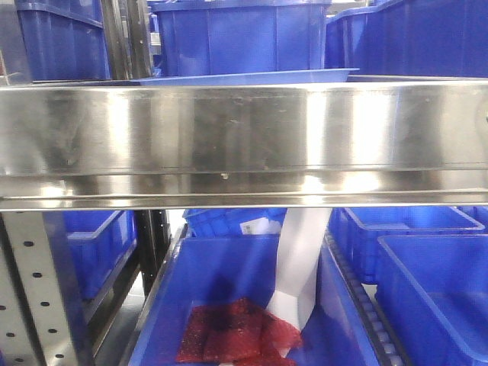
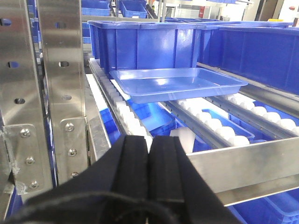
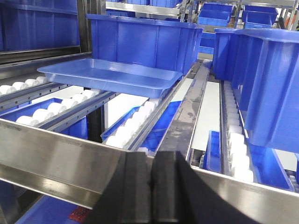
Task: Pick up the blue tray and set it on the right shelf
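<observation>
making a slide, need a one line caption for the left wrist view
Shut left gripper faces the blue tray resting on the shelf's white rollers before a deep blue bin.

A light-blue tray rests on white rollers of a steel shelf, just before a deep blue bin; the right gripper, jaws pressed together, hangs clear of the front lip

Legible text, labels, brands, numbers, signs: none. A white label is showing on a storage bin below the steel shelf lip, toward 6 o'clock in the front view; its print is reading too small and blurred to make out.
</observation>
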`<control>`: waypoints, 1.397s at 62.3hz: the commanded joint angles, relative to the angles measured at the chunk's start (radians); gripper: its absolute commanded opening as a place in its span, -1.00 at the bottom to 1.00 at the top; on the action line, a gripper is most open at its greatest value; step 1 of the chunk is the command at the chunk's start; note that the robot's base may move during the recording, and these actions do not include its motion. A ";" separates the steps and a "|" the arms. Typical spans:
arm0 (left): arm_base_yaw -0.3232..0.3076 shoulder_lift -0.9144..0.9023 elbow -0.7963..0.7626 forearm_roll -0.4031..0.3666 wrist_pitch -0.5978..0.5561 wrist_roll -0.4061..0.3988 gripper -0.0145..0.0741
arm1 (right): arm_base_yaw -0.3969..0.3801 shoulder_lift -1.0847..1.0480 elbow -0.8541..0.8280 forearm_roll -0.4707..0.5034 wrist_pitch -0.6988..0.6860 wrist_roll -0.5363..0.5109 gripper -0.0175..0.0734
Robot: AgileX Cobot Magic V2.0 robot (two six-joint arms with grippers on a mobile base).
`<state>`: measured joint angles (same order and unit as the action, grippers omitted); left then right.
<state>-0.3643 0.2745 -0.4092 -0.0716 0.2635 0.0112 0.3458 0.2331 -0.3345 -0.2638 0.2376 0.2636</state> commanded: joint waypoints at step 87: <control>0.447 -0.296 0.469 -0.019 -0.300 0.001 -0.78 | 0.001 0.012 -0.030 -0.023 -0.091 -0.012 -0.50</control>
<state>0.0805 -0.0122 0.0276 -0.0823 0.0583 0.0127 0.3458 0.2331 -0.3339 -0.2654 0.2376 0.2618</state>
